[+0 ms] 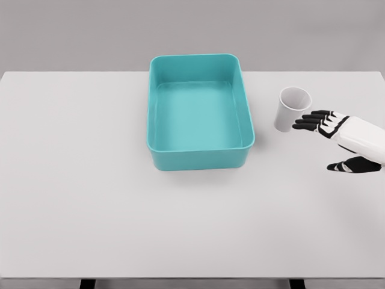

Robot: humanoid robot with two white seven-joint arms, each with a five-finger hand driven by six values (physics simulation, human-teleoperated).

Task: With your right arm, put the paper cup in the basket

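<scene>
White right hand (344, 139), fingers (313, 121) spread.

1 paper cup (293, 108) — 1 basket (198, 158) — 1 table (78, 180) — 1 hand (337, 135)

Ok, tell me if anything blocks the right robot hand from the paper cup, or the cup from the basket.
Nothing visible does. The right robot hand is open, fingertips at the upright white paper cup. Only bare white table lies between the cup and the empty teal plastic basket.
</scene>
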